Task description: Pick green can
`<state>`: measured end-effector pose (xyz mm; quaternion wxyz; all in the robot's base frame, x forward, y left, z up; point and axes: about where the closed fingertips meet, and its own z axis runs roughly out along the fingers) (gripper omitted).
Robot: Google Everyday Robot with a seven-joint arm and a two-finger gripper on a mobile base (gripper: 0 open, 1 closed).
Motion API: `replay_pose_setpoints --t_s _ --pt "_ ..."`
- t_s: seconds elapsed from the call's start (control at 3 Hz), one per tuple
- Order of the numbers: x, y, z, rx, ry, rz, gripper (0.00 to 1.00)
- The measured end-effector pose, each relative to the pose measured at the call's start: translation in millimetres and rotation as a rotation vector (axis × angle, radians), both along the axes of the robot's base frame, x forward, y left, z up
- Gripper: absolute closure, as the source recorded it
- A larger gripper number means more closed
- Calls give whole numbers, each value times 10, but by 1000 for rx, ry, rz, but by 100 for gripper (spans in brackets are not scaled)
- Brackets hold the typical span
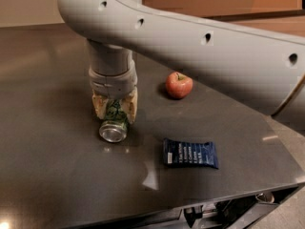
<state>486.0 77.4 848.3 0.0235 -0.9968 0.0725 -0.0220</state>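
Dark and glossy, the desk [52,180] carries the green can [113,130] lying on its side left of the middle, its silver end towards the near edge. The tool [115,115] stands straight over it, its fingers pressed against the can's two flanks, pinching it. An apple [179,85] sits towards the far right corner, a blue packet [190,153] near the front edge. The grasp looks made; next would be a straight lift, holding firm so the round can doesn't slip.

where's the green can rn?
Camera view, left of centre: the green can lies on its side on the table, gripped by the pincer; apple to its upper right, blue packet lower right.
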Motion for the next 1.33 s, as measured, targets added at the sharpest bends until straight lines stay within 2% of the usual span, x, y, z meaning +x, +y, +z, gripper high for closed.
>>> replay_pose_setpoints --t_s 0.33,0.67,1.0,1.33 --pt "-27 -45 164 28 3 -3 87" --pt "-95 -117 437 64 13 11 100" --pt "-147 -166 724 93 15 36 100" --pt "-81 -56 1156 182 -25 59 100"
